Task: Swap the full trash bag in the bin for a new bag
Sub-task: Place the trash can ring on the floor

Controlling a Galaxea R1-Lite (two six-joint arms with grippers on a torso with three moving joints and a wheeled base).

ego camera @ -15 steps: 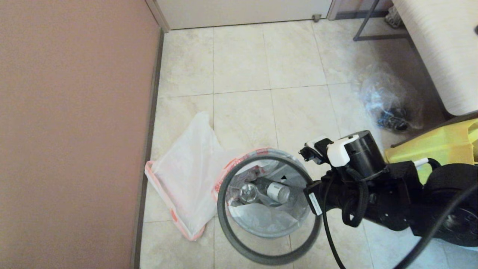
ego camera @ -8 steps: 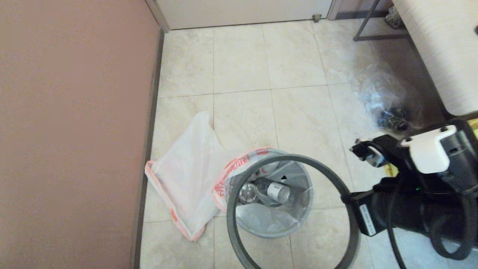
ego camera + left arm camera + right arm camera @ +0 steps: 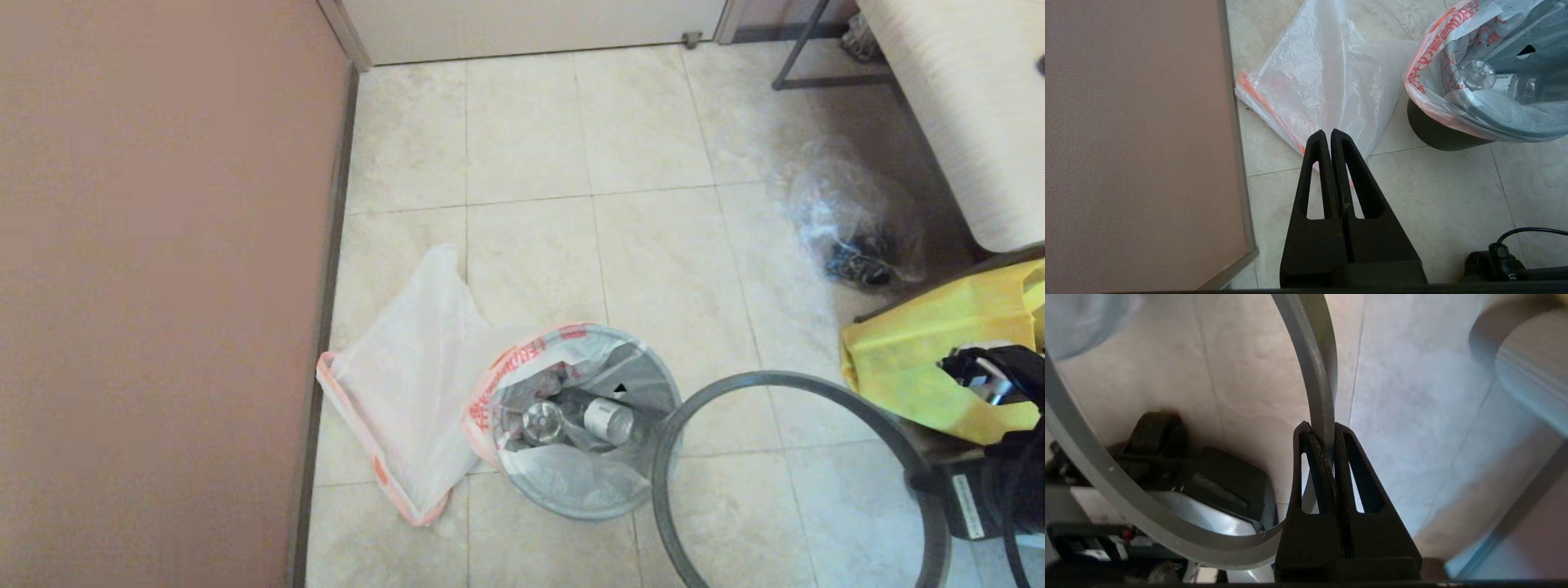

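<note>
Right gripper (image 3: 1323, 435) near right – black wedge fingers pinched tight on the hoop (image 3: 816, 384), a thin dark-grey plastic ring held off the bin, to its right above the floor tiles (image 3: 653, 245). Left gripper (image 3: 1328, 135) parked near left, fingers pressed together, nothing between them. The bin (image 3: 571, 506) – round, black, tapering – stands centre, lined with a crinkled translucent bag (image 3: 522, 359) printed in red, bottles (image 3: 608, 418) inside. Flat new bag (image 3: 408, 384) lies left beside it. Yellow bag (image 3: 914, 359) right; clear crumpled bag (image 3: 841, 212) farther.
</note>
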